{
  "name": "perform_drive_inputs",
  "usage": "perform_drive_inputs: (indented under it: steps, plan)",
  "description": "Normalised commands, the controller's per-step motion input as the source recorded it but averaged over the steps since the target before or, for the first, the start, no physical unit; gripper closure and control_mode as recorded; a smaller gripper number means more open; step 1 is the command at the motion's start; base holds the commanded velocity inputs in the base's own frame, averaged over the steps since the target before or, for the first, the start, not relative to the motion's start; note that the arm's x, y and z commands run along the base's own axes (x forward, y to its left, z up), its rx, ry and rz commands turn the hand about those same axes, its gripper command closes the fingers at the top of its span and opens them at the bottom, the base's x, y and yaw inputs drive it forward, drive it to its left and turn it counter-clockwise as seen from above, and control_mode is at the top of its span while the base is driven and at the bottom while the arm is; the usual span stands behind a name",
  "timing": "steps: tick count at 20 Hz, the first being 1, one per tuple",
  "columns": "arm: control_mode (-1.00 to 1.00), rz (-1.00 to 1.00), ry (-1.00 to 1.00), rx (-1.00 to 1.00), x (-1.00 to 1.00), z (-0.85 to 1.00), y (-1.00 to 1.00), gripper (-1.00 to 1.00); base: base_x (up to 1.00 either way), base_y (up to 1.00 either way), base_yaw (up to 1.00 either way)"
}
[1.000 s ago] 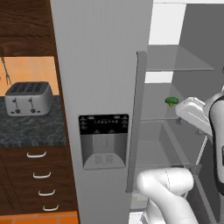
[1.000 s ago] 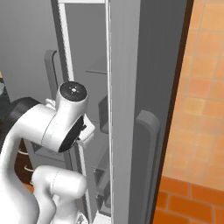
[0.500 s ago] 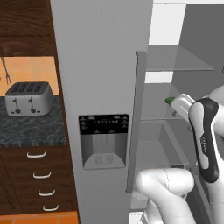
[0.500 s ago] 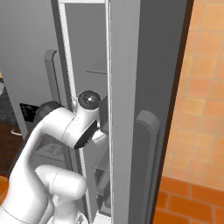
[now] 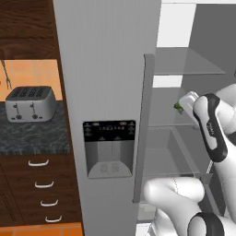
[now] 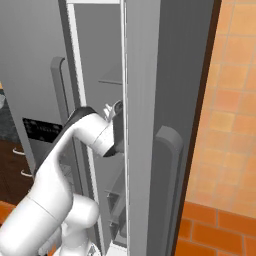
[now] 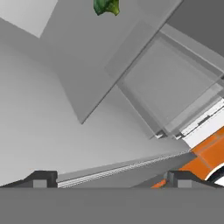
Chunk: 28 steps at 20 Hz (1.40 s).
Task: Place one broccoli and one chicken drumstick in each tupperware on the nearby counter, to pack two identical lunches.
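While the white arm reaches into the open fridge (image 5: 184, 152), its gripper (image 7: 109, 177) has the two dark finger tips standing far apart, and nothing is between them. From the hand camera these tips rise at the bottom edge, one at the left and one at the right, and beyond them lie the pale glass shelves and grey walls of the fridge interior. One broccoli (image 7: 106, 6) is at the very top of this picture, a small green bumpy piece lying on a shelf, well apart from the finger tips and cut by the picture's edge.

Seen from the left base camera, the same broccoli (image 5: 178, 106) shows as a small green spot on a glass shelf in the middle height of the fridge, just beside the white end of the arm, which hides a part of it. Whether the arm touches it I cannot tell. The grey fridge door (image 5: 108, 92) with its dispenser panel stands to the left of the open compartment. Farther left is the counter (image 5: 32, 136), dark and speckled, over brown drawers with curved silver handles, and a silver toaster (image 5: 30, 103) stands on it.

From the right base camera the arm bends in behind the edge of another door (image 6: 160, 100).
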Motion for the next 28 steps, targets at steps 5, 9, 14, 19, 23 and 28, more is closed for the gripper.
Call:
perform_drive_inputs:
  steps: [5, 9, 14, 19, 23, 28]
  plan:
    - [-1.0, -0.19, 0.01, 0.0, 0.73, -0.24, -0.28, -1.0, 0.0, 0.0, 0.0]
    - [-1.0, -0.27, 0.0, 0.0, 0.69, -0.34, -0.37, -1.0, 0.0, 0.0, 0.0]
    - [-1.0, -0.12, 0.0, 0.0, 0.43, -0.2, -0.23, -1.0, 0.0, 0.0, 0.0]
    - [-1.0, -0.02, 0.0, 0.03, 0.31, -0.07, -0.34, -1.0, 0.0, 0.0, 0.0]
    - [-1.0, 0.0, 0.0, 0.04, 0.32, -0.01, -0.4, -1.0, 0.0, 0.0, 0.0]
    - [-1.0, 0.0, 0.0, 0.02, 0.48, -0.01, -0.49, -1.0, 0.0, 0.0, 0.0]
